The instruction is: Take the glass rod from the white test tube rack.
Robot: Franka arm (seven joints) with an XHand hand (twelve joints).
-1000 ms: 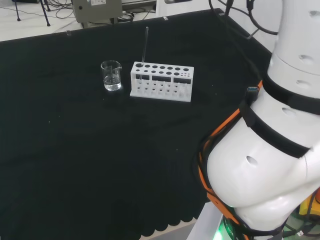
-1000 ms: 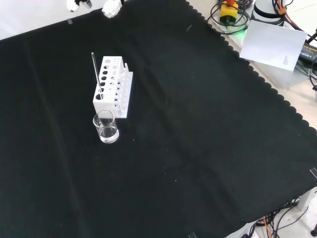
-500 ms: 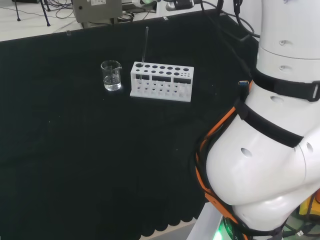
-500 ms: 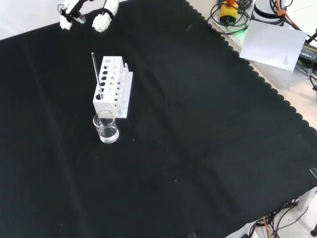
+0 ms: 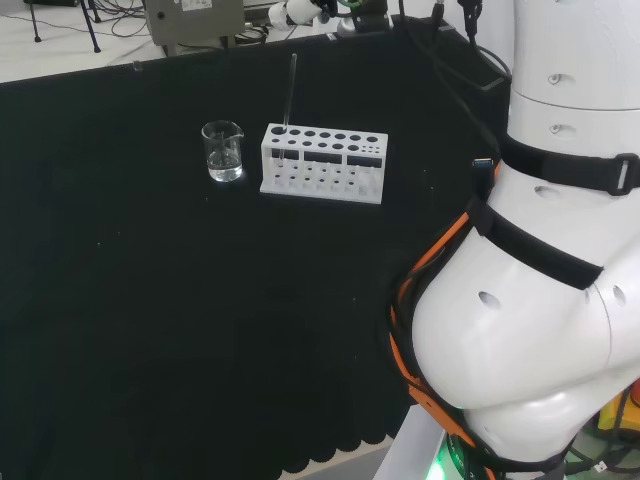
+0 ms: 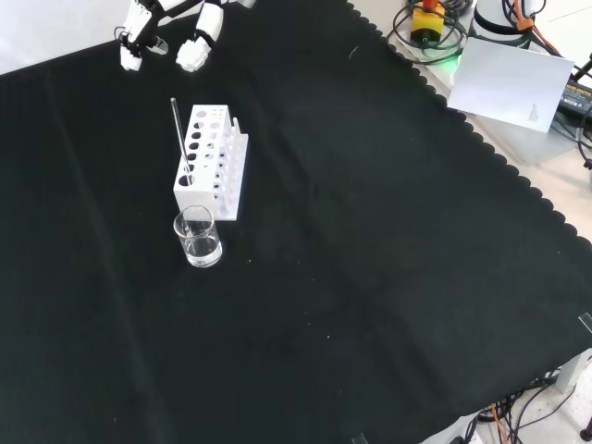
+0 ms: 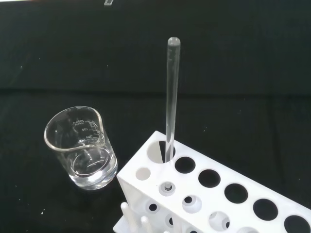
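Rod [image 6: 178, 134] upright in the end hole of the rack [image 6: 211, 163], at the end next to the beaker [image 6: 198, 237]; seen close in the wrist view, untouched. Hand [image 6: 166, 37] near the cloth's [image 6: 370, 277] top edge in the front view, apart from the rack, fingers relaxed and apart, holding nothing.

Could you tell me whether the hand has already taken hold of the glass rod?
No, in the front view the hand is apart from the glass rod, which stands in the rack.
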